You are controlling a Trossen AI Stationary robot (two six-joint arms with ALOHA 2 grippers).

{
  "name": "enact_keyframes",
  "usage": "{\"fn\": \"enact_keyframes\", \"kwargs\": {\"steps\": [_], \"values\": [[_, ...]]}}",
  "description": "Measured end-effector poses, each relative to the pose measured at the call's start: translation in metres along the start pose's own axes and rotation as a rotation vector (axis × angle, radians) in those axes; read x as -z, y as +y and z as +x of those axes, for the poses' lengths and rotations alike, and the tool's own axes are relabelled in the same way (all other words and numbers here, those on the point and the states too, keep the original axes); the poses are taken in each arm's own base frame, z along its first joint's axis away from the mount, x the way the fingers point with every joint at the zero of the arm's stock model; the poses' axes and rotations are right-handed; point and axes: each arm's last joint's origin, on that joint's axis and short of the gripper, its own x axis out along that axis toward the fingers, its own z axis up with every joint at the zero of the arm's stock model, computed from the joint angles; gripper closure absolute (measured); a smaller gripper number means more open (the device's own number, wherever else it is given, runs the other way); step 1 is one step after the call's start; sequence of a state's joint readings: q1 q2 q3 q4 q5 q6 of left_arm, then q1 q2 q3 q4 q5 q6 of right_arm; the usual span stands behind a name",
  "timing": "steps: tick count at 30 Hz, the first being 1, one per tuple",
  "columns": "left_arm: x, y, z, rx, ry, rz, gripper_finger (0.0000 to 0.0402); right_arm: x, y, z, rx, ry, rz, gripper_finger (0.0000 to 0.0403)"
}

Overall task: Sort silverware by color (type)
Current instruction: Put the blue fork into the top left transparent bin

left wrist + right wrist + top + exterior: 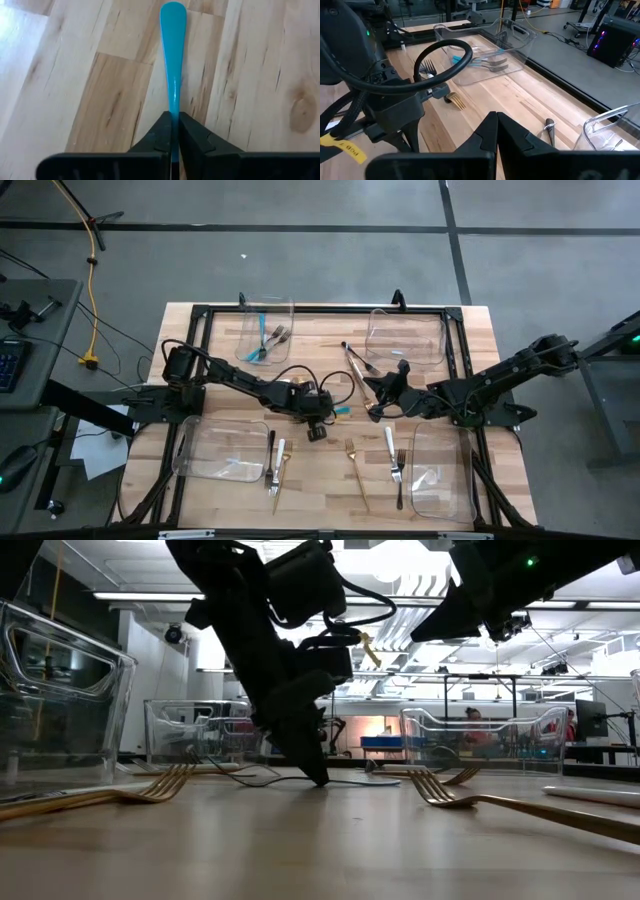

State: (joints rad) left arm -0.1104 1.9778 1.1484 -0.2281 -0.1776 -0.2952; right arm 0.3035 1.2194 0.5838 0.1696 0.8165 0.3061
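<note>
A teal-handled piece of silverware (173,45) lies on the wood near the table's middle, and my left gripper (174,125) is shut on it with its tips down at the table (318,776). In the high view the teal handle (342,411) sticks out beside my left gripper (320,423). My right gripper (496,131) hangs shut above the table, right of the middle (380,402), with nothing between its fingers. The teal piece's other end is hidden under my left gripper. My left gripper pinches the teal handle's narrow stretch (174,106) between its two fingers, one on each side. The fingers slant down from above. The handle's broad rounded end (173,17) points away from the fingers and lies flat on the table.
Four clear bins stand at the corners: far left (265,330) holding teal forks, far right (405,335), near left (222,450), near right (440,470). Dark utensils (356,362) lie mid-table. Gold, white and dark pieces (355,470) lie along the near edge.
</note>
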Motion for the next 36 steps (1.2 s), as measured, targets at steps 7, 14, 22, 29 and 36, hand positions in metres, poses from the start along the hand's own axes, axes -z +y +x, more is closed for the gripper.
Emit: {"fn": "enact_keyframes", "kwargs": {"steps": [7, 14, 22, 29, 36], "values": [[-0.003, 0.001, -0.009, 0.001, -0.013, 0.060, 0.0396, 0.000, 0.000, 0.000, 0.000, 0.001, -0.002, 0.0402], [-0.017, 0.001, -0.045, 0.000, -0.123, 0.093, 0.0397, 0.001, 0.000, 0.000, 0.000, 0.009, -0.009, 0.0402], [-0.014, 0.007, -0.099, -0.066, -0.290, 0.107, 0.0398, 0.003, 0.006, -0.006, -0.058, 0.020, -0.020, 0.0402], [0.027, 0.039, -0.158, -0.126, -0.536, -0.003, 0.0399, 0.004, 0.015, -0.016, -0.071, -0.011, -0.055, 0.0402], [0.080, 0.061, -0.197, 0.033, -0.964, 0.046, 0.0397, 0.001, 0.017, -0.016, -0.083, -0.039, -0.023, 0.0402]]}}
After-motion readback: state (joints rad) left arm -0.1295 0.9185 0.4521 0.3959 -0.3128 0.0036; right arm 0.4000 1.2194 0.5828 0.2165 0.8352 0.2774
